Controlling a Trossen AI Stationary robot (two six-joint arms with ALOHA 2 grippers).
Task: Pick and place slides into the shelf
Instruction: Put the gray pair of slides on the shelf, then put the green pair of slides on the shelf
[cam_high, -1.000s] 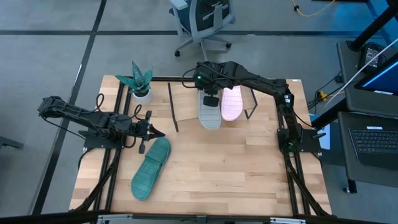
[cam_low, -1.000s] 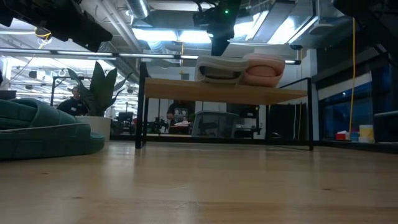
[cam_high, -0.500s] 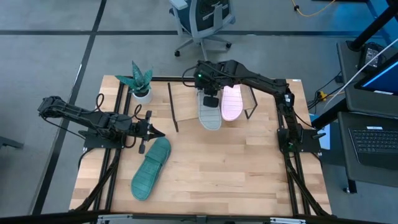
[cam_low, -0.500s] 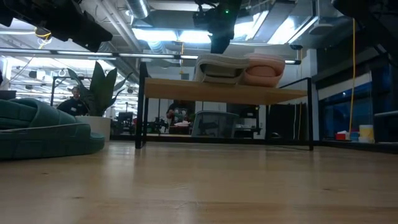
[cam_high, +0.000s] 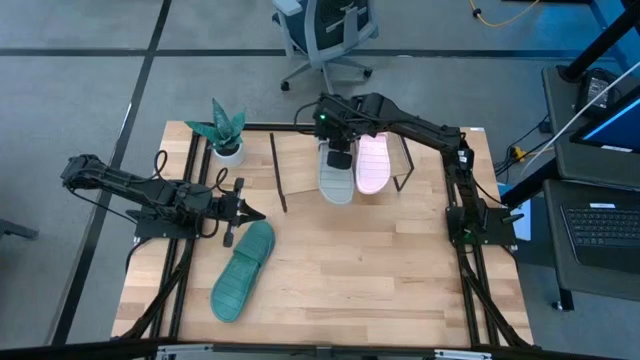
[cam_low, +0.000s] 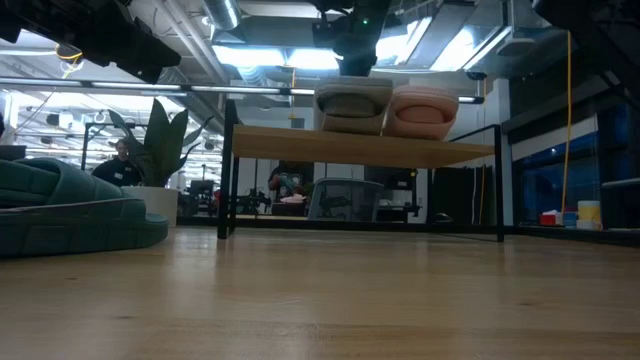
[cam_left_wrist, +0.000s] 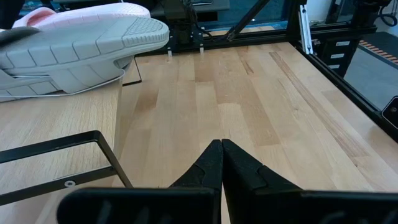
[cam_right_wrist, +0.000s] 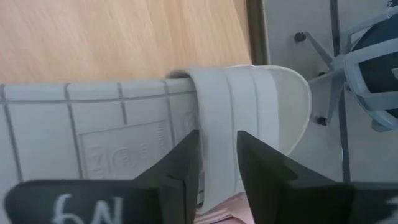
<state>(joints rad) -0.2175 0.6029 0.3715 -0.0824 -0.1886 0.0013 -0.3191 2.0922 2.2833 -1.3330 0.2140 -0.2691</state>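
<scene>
high view: right hand (cam_high: 338, 150) gripped grey slide (cam_high: 335, 178) on shelf (cam_high: 300, 165), touching pink slide (cam_high: 373, 165); teal slide (cam_high: 243, 270) lay on tabletop (cam_high: 380, 270). left wrist view: left hand (cam_left_wrist: 221, 148) was closed, empty

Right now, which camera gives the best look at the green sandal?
The high view: the green sandal lies whole on the table, strap side up. The low view shows only its side at the picture's edge. Neither wrist view shows it.

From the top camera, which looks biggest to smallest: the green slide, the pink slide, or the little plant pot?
1. Teal green rubber slide.
2. Pale pink rubber slide, partly hidden by the right gripper.
3. Small white plant pot.
</scene>
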